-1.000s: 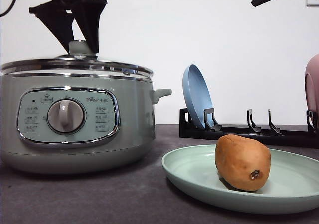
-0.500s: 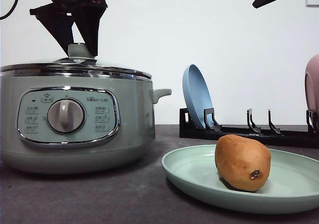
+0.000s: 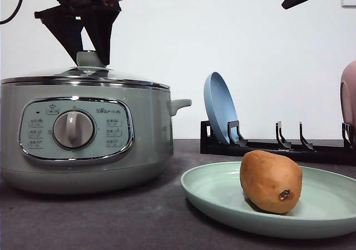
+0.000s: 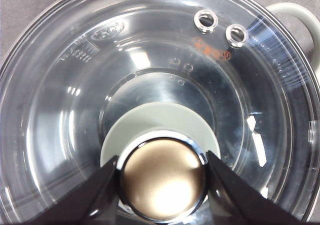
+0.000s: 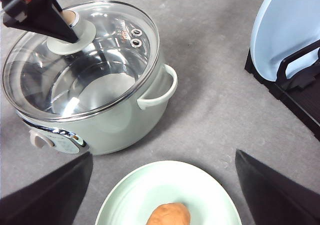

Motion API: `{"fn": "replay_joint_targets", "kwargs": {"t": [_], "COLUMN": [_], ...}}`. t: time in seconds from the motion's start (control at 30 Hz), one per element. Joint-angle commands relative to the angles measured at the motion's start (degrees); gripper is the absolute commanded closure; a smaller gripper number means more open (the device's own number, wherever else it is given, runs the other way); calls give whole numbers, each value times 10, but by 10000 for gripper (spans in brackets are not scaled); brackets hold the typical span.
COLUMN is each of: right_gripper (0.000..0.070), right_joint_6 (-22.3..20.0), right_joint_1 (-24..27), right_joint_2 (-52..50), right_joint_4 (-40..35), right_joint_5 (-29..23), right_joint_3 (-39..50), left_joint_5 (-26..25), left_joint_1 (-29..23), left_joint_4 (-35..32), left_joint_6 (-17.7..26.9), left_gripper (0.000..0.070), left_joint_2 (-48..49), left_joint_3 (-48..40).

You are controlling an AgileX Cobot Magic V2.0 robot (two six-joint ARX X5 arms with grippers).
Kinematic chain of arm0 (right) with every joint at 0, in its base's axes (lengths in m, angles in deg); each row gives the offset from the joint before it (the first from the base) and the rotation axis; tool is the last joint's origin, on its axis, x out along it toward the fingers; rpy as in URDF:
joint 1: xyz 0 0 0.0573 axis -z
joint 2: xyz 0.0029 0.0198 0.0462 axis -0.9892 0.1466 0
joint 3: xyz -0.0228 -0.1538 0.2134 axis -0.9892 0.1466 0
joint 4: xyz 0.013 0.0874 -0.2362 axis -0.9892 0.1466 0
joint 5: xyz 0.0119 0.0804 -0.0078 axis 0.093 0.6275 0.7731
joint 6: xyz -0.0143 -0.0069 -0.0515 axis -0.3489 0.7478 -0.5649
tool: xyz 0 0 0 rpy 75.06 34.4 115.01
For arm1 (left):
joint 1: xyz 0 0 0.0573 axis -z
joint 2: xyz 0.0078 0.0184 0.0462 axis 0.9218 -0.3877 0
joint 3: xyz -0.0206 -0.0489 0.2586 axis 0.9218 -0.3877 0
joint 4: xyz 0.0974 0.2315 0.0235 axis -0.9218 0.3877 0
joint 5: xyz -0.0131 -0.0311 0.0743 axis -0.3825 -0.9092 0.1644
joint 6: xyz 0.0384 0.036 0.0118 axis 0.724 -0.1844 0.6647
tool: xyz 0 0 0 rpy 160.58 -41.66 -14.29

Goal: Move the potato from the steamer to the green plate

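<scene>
Left pincer (image 3: 89, 53) sits on top of the steamer (image 3: 83, 133), fingers (image 4: 102, 190) clamped on either side of the lid knob (image 4: 162, 177). Glass lid (image 5: 80, 60) looks seated on the rim. Right pincer (image 5: 162, 205) is spread wide, holding nothing, high above the table (image 3: 111, 222) on the right; its two dark fingers (image 5: 45, 195) frame the green plate (image 5: 165, 190) from above.

Largest to smallest:
- steamer: left side of table, dial facing the camera, side handle (image 5: 160, 92) toward the plates.
- green plate: front right, flat on the table, just beside the steamer.
- rack (image 3: 278, 144): behind the green plate, blue plate (image 3: 219, 108) standing upright in it, pink plate (image 3: 349, 94) at the far right edge.
- potato (image 3: 271, 180): lying on the green plate, dark eye spot facing front. Directly below the open right pincer, well apart from it; well clear of the left pincer.
</scene>
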State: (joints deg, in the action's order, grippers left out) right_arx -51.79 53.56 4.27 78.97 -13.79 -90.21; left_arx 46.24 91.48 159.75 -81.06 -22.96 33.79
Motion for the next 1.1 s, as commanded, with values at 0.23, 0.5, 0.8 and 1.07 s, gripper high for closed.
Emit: {"fn": "replay_joint_targets", "kwargs": {"t": [0.23,0.5,0.8,1.07], "right_gripper": [123,123,123,123], "right_joint_6": [-5,-5,0,13], "right_joint_1": [-2,-2,-3,-3], "right_joint_2": [4,4,4,4], "right_joint_4": [-3,5,66,137], "right_joint_5": [0,3,32,103], "right_joint_3": [-10,-10,-10,-10], "left_joint_5": [1,0,-86,-159], "left_joint_1": [2,2,5,9], "left_joint_4": [-8,-14,20,59], "left_joint_6": [5,-1,-1,-1], "left_gripper": [143,144,150,150], "left_joint_2": [7,76,162,213], "left_joint_3": [16,16,16,16]}}
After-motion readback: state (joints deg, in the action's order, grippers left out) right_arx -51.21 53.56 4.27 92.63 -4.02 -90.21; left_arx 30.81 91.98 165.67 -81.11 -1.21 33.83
